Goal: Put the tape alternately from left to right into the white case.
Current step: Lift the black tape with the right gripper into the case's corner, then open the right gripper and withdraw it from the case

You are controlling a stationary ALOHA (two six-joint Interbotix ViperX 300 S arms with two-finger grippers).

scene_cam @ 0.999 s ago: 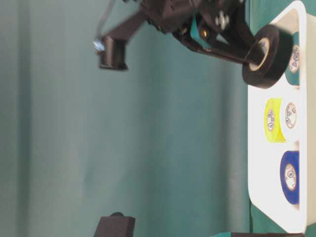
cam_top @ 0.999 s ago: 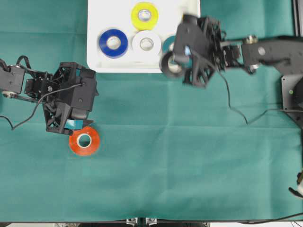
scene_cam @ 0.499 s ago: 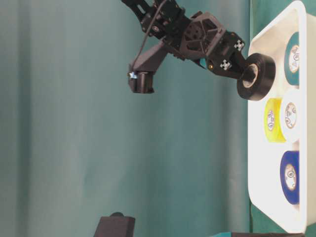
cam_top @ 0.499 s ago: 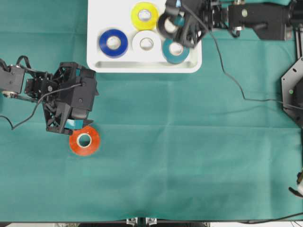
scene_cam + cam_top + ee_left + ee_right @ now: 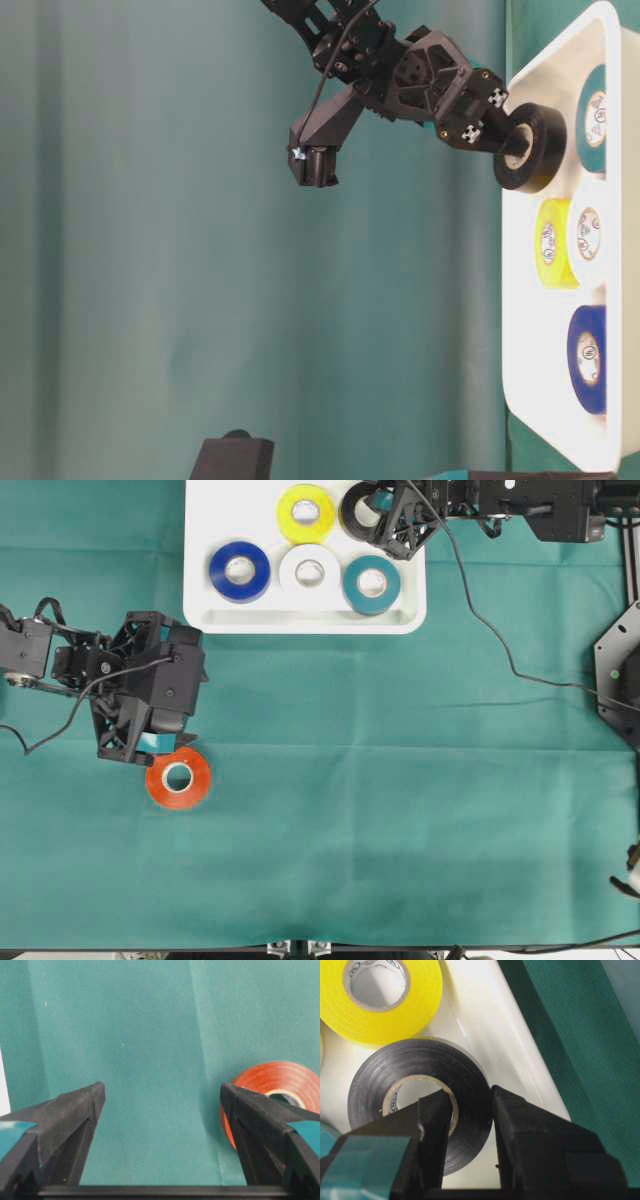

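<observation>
Counter (image 5: 400, 810) covered in green cloth. White case (image 5: 200, 540) at the far edge holds four rolls lying flat: yellow (image 5: 306, 511) in the back row, blue (image 5: 239, 571), white (image 5: 310, 572) and teal (image 5: 372, 581) in front, so one back slot beside yellow looks open. Right end effector (image 5: 470, 1125) is clamped on the wall of a black tape roll (image 5: 415, 1105), one finger through its core, hovering over that slot, likely to set it down. Left end effector (image 5: 160, 1125) has jaws apart, empty, waiting just beside the one orange roll (image 5: 178, 777) on the counter. Six rolls total.
</observation>
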